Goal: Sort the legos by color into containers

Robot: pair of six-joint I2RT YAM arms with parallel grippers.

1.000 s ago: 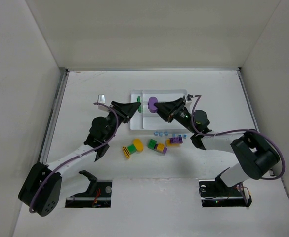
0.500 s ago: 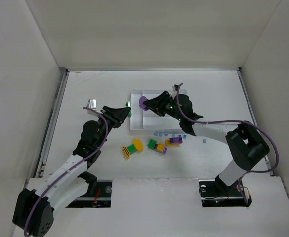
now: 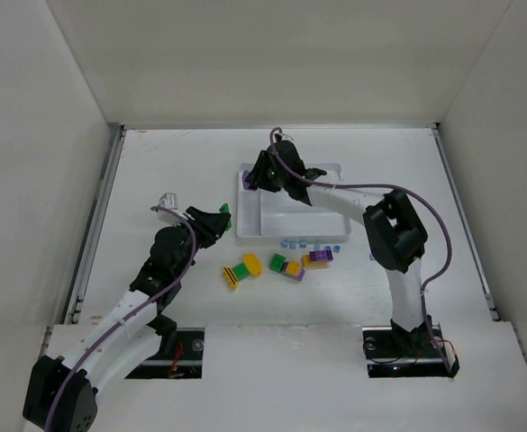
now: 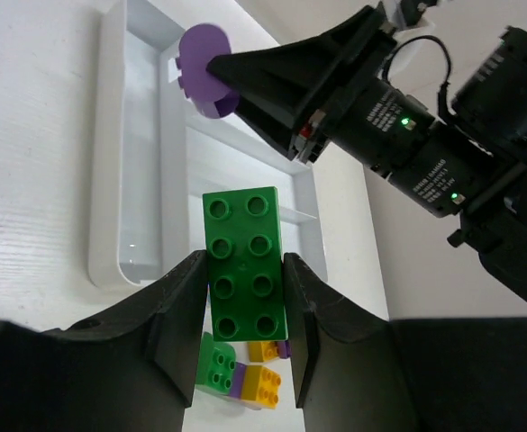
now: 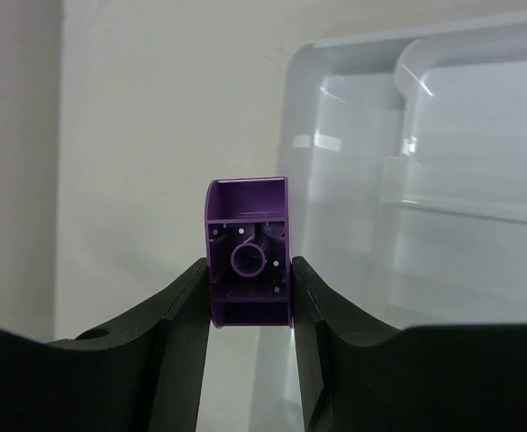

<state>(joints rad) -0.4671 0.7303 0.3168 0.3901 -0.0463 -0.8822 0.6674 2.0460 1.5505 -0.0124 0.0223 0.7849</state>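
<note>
Right gripper (image 3: 253, 179) has swung left across the white tray (image 3: 286, 216) to its far-left corner, jaws clamped tight on the purple lego (image 5: 248, 261). Left gripper (image 3: 222, 217) has pulled back off the tray, pinching the green lego (image 4: 243, 261) just beside its left wall.

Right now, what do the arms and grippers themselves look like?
The left arm and right arm have white links and black joints, each trailed by a purple cable. The left gripper and right gripper have black, tapered fingers. Small green lights glow on the right wrist housing.
</note>
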